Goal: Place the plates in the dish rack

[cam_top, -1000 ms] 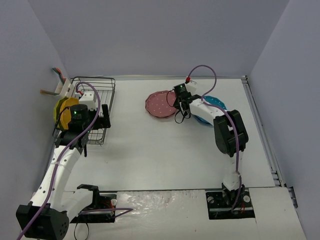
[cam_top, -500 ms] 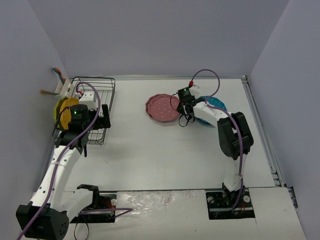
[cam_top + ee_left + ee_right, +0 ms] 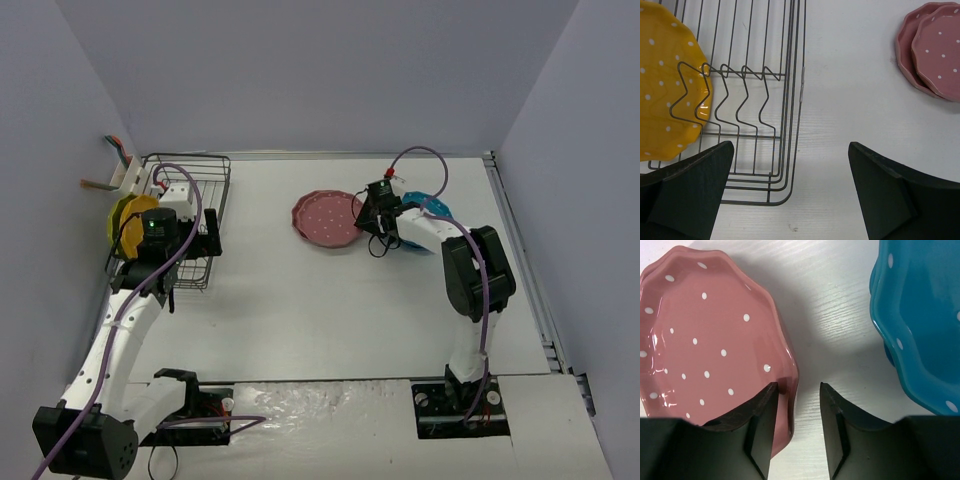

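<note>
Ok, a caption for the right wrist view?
Jaws slightly apart, straddling the near rim of a pink dotted plate; a turquoise plate lies alongside, untouched.

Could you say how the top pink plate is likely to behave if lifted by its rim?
The top pink plate looks rigid and glossy, so a rim pinch may slip. It rests on the lower pink plate and might slide across it.

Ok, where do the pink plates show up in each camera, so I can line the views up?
Top external: the pink plates, mid-table toward the back.
Left wrist: top right corner.
Right wrist: filling the left half.
Shared landmark: the white table in all three; the blue plates lie just right of them in top external and right wrist.
</note>
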`<state>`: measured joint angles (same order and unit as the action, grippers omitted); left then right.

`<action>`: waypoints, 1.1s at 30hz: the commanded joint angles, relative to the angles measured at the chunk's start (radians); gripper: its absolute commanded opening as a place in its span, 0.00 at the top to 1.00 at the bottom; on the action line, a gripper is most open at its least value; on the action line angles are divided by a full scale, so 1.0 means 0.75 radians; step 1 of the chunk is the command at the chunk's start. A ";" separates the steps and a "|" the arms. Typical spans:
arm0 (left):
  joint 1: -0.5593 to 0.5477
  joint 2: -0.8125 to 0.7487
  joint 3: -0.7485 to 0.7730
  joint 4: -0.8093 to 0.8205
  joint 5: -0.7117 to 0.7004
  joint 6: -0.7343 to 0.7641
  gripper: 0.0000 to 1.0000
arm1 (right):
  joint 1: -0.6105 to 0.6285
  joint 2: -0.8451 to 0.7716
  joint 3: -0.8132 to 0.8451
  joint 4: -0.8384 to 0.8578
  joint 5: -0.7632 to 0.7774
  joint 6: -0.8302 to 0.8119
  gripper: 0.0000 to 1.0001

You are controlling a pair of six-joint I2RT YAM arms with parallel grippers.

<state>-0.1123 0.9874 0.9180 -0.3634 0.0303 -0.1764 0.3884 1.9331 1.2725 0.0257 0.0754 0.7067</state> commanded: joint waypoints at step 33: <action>-0.006 0.012 0.067 0.082 0.088 -0.019 0.03 | -0.140 -0.133 -0.402 0.825 -0.553 0.114 0.83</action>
<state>-0.1123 1.0023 0.9180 -0.3626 0.0626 -0.1768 0.2923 1.9169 0.9700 0.5828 -0.3068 0.7942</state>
